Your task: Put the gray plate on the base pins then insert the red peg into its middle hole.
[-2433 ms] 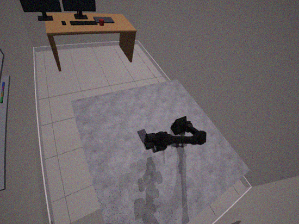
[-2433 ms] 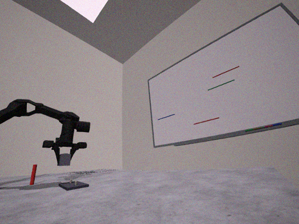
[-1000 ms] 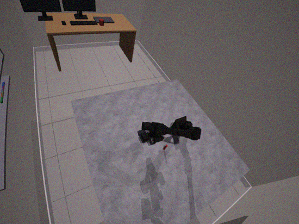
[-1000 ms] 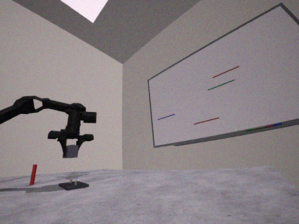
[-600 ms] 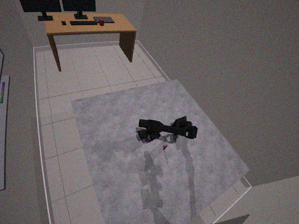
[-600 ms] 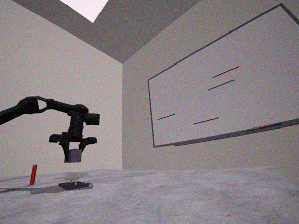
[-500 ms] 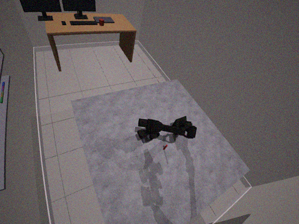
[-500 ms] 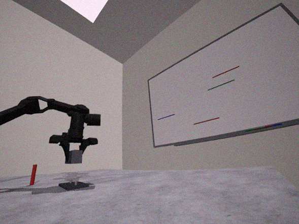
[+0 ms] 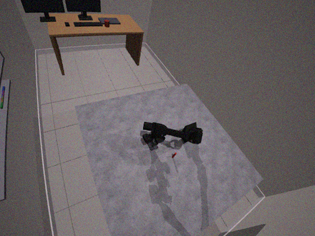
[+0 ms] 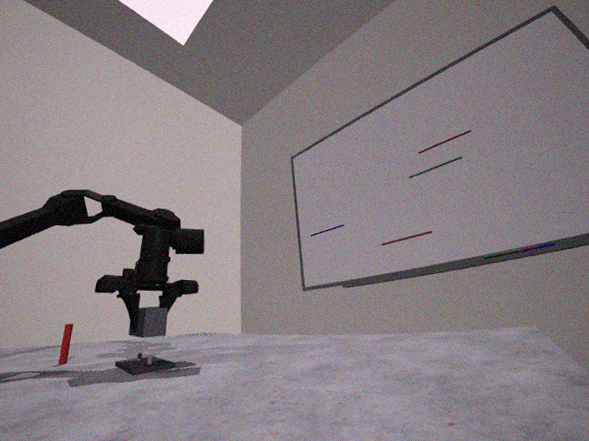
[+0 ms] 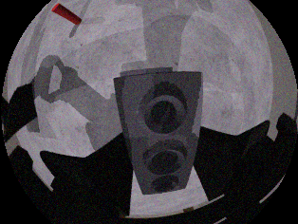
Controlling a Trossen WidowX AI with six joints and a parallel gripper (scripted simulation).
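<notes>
Base [image 10: 145,366]: pins small but visible in the exterior view.
Arm [image 10: 23,221]: cut off at the exterior view's left edge.
Gray plate [image 9: 152,145]: mostly hidden beneath the arm in the top view.

Gripper [image 10: 148,316], clamped on the gray plate [image 10: 154,321], hangs above the base [image 10: 147,366]; open air separates the plate's lower edge from the two pins [image 10: 144,357], nothing between them. Red peg [image 10: 65,344] stands upright to the left of the base in the exterior view, well apart from it, the one obstacle on that side. Right of the base and nearer the camera, the mottled gray table top [image 10: 377,396] carries no other objects.
</notes>
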